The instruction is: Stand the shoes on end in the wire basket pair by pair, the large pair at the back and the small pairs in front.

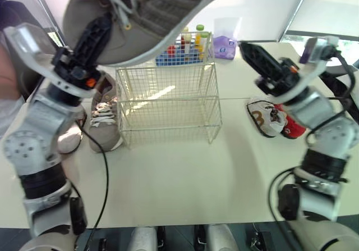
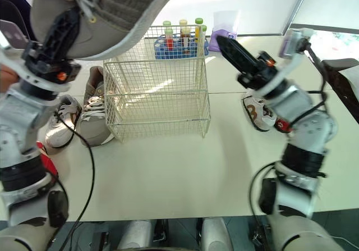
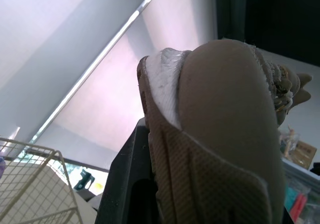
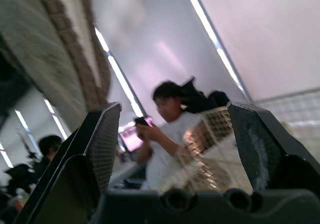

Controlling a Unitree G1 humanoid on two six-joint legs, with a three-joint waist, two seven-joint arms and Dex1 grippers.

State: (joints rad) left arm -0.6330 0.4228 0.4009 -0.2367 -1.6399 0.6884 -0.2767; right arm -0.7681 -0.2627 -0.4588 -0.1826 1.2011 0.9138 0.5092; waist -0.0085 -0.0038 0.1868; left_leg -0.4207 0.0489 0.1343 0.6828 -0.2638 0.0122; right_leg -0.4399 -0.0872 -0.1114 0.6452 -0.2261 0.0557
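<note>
The left tool (image 1: 100, 31) is clamped on the large grey shoe (image 1: 162, 9) near one end, holding it high above the empty wire basket (image 1: 168, 116). The right tool (image 4: 172, 113) hangs wide open over the table (image 1: 185, 178), near two unmatched small shoes (image 1: 269, 119). The shoe looks light, with a soft fabric upper and a stiffer sole, so a pinch across sole and upper should hold best, and its loose laces could snag the wire; its mate (image 1: 104, 119) lies just left of the basket.
</note>
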